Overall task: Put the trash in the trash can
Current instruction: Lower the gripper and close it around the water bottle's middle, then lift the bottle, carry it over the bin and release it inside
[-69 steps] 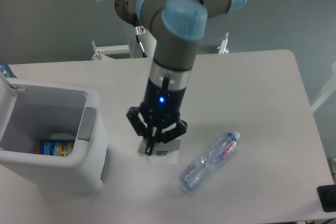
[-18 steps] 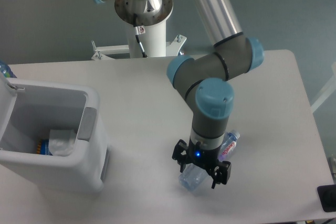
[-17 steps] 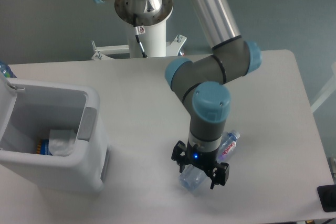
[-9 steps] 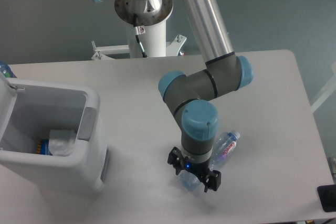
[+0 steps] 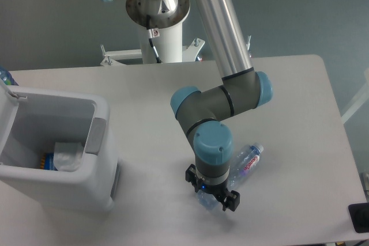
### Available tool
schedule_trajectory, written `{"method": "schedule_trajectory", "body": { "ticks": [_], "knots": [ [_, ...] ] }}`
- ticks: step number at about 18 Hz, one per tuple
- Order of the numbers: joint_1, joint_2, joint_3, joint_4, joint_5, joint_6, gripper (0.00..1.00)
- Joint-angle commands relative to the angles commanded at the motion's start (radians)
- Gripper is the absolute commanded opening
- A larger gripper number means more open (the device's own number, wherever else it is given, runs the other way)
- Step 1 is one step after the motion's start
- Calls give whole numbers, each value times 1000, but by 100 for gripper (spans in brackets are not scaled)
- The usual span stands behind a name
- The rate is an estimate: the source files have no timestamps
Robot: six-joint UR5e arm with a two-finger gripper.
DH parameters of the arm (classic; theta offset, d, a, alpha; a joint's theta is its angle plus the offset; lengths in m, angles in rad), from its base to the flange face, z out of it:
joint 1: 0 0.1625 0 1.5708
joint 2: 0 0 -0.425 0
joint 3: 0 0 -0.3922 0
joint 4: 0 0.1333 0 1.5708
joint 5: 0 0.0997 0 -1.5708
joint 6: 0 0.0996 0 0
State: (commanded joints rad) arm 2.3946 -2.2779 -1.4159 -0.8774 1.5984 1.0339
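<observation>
From the fixed camera, the arm reaches down from its pedestal at the far side of the table (image 5: 288, 102) and points its gripper (image 5: 212, 191) straight down over the near end of the water bottle (image 5: 245, 162). The bottle lies on its side on the table, aslant, its white cap toward the far right and its base showing between the fingers. The jaws stand spread, one dark finger on each side of the bottle's lower body, and I judge this as lining up to close across the bottle's width, the narrow way, so it can be lifted. Whether the fingers touch the plastic cannot be told.

Red lettering runs along the bottle's side, too small to read.

The trash can (image 5: 98, 154) stands at the left of the table, well apart from the bottle, its top open to take what is dropped in. Inside lies a crumpled whitish wrapper scrap (image 5: 68, 156), so that part of the job looks done, and beside it a blue and yellow packet (image 5: 47, 161) whose print cannot be read. The bottle seems the last piece to go in
</observation>
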Motion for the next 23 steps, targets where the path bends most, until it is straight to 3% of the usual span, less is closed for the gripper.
{"method": "schedule_trajectory", "body": {
  "ticks": [3,5,7,10,14,19,23],
  "knots": [
    [-2,-2,12,-8,0,3,56],
    [-2,3,28,-44,-2,3,41],
    [-3,6,41,-64,-8,2,33],
    [-3,14,46,-60,-15,-9,32],
    [8,66,66,-60,-67,-24,32],
    [58,147,75,-57,-279,-95,32],
    [113,192,150,-57,-538,-222,32]
  ]
}}
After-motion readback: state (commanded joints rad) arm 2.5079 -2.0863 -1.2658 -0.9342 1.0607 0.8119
